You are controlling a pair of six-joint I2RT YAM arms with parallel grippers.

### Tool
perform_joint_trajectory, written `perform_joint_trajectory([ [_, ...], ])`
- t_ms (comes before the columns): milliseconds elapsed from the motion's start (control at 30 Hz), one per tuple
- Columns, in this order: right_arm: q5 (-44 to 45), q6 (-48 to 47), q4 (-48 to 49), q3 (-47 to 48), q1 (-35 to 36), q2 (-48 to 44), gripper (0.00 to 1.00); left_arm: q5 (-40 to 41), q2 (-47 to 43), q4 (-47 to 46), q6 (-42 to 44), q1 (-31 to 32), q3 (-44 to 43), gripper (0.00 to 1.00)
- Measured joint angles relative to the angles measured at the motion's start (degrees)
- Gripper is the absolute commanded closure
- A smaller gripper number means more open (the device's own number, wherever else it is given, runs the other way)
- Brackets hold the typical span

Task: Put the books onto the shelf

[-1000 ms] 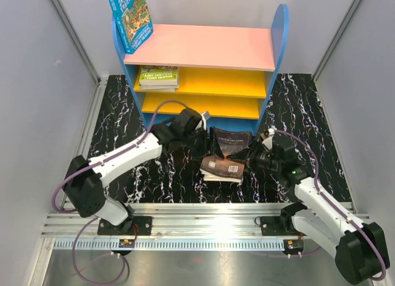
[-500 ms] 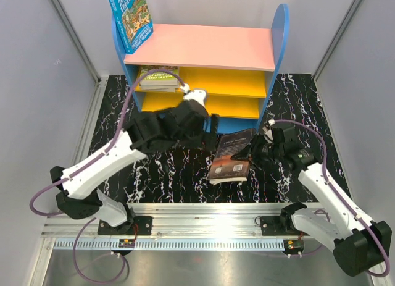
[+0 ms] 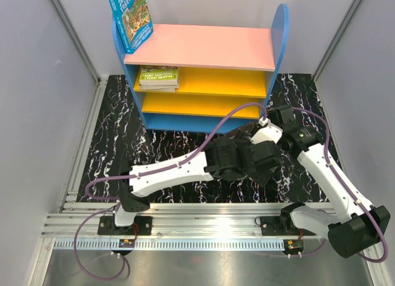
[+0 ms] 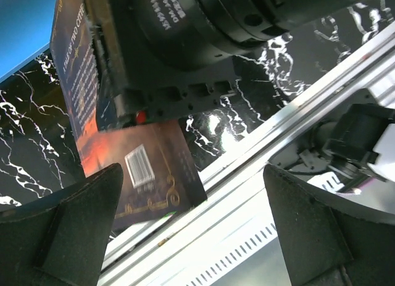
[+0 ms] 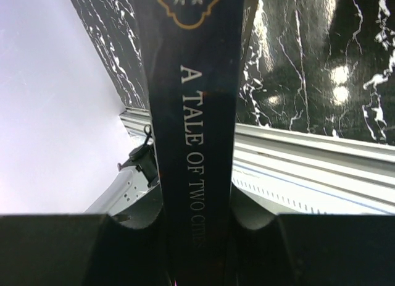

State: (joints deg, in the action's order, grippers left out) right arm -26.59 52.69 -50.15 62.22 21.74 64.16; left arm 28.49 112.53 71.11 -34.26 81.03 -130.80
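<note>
Top view first: left arm [image 3: 173, 172] stretched right across the bench [image 3: 117, 131], from its base at the near left over to the right side, wrist just beside the right arm [image 3: 321, 168], both in front of the shelf [image 3: 210, 45]. Pretty crowded over there, so hard to make out much of the held book from above.

Clamped in the right jaws: the dark "A Tale of Two Cities" paperback [image 5: 192, 113], spine facing the wrist cam with the title running along it, one of the fingers [image 5: 49, 249] on each cover. Looks to be up off the bench, with black marble and the metal rail [image 5: 308, 156] showing past it. Can't tell the exact tilt.

Same book in the left wrist view: back cover with the barcode hanging below the black body of the right wrist. Left jaws spread wide, left fingers [image 4: 74, 224] out at both edges of that view, gripping nothing and not touching the book.

Sitting on the shelf: blue "26-Storey Treehouse" [image 3: 129, 17] standing on the pink top board at the left end, tilted a bit, right by the blue side panel. Yellow-green "65-Storey Treehouse" [image 3: 158, 78] lying flat on the upper yellow board, left end too.
</note>
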Motion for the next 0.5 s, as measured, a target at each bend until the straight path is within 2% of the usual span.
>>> perform_joint_trajectory([
  [133, -0.17, -0.07, -2.71, 1.44, 0.0, 0.15, 1.0, 0.11, 0.9, 0.15, 0.42, -0.13, 0.11, 0.01],
  [267, -1.68, 0.04, -4.87, 3.1, 0.0, 0.13, 1.0, 1.25, 0.96, 1.53, 0.35, -0.31, 0.57, 0.18],
  [300, -2.4, 0.22, -5.11, 3.37, 0.0, 0.07, 1.0, 1.68, 1.11, 1.92, 0.61, -0.31, 0.79, 0.33],
  [367, -3.78, 0.52, -5.64, 3.54, 0.0, -0.17, 1.0, 2.95, 1.81, 3.1, 1.36, -0.28, 0.81, 0.5],
  [400, -3.43, 0.79, -5.88, 3.54, 0.0, -0.2, 1.0, 3.28, 2.1, 3.15, 1.38, -0.28, 0.81, 0.68],
  [467, -2.01, 2.64, -6.78, 3.5, -0.26, -0.11, 1.0, 5.29, 2.4, 3.34, 2.32, 0.2, 0.74, 0.93],
  [500, -1.79, 3.78, -7.23, 3.5, -0.44, -0.11, 1.0, 5.62, 2.49, 3.19, 1.97, 0.39, 0.74, 1.0],
])
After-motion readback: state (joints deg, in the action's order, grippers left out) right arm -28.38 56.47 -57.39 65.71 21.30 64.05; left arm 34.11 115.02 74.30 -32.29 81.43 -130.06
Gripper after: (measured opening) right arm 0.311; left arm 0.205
